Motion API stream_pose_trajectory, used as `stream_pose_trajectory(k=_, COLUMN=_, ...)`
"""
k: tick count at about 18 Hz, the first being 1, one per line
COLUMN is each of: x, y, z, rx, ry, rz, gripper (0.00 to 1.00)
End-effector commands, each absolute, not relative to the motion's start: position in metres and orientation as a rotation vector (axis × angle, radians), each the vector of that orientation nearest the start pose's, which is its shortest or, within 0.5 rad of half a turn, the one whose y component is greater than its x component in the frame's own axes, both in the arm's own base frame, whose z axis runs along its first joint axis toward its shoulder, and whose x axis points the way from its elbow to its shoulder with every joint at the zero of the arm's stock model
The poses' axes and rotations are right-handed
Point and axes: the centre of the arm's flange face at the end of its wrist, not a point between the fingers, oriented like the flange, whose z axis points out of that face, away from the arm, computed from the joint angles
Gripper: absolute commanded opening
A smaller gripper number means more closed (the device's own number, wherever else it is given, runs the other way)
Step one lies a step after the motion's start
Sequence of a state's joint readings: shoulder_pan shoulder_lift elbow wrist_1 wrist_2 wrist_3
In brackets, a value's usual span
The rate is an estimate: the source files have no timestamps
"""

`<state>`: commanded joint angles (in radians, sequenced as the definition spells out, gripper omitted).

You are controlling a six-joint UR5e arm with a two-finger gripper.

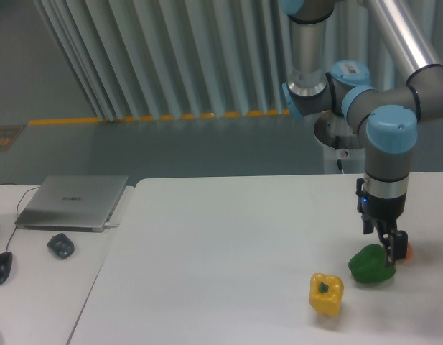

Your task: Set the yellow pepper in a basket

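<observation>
The yellow pepper (326, 294) sat on the white counter (228, 244) at the lower right of the frame, stem stub up, blocky rather than long. The hand (390, 256) hung right of it and slightly higher, well above the counter; whether its fingers were apart could not be told. Reaching the target likely meant moving leftward and downward in the picture.
</observation>
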<state>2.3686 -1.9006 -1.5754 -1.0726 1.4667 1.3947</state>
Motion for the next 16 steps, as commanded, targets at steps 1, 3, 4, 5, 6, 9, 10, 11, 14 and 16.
stream_pose_trajectory(k=1, x=-0.343, y=0.54, z=0.353, rx=-2.826, ry=0.814, rz=0.147, gripper=1.0)
stream_pose_trajectory(k=3, x=-0.344, y=0.542, z=0.355, rx=-2.828, ry=0.709, rz=0.17, gripper=1.0)
stream_pose_trajectory(k=4, x=-0.343, y=0.542, z=0.354, rx=-2.83, ry=0.711, rz=0.175, gripper=1.0)
stream_pose_trajectory(k=5, x=-0.343, y=0.544, z=0.353, rx=-2.833, ry=0.716, rz=0.176, gripper=1.0)
stream_pose_trajectory(k=6, x=-0.344, y=0.545, z=0.354, rx=-2.833, ry=0.713, rz=0.178, gripper=1.0)
stream_pose_trajectory(k=9, x=-0.336, y=0.556, z=0.353, rx=-2.826, ry=0.73, rz=0.178, gripper=1.0)
stream_pose_trajectory(k=10, x=-0.334, y=0.561, z=0.356, rx=-2.82, ry=0.736, rz=0.186, gripper=1.0)
stream_pose_trajectory(k=11, x=-0.33, y=0.573, z=0.352, rx=-2.819, ry=0.764, rz=0.188, gripper=1.0)
stream_pose_trajectory(k=14, x=-0.311, y=0.598, z=0.338, rx=-2.859, ry=0.861, rz=0.234, gripper=1.0)
stream_pose_trajectory(k=16, x=-0.314, y=0.61, z=0.336, rx=-2.851, ry=0.875, rz=0.242, gripper=1.0)
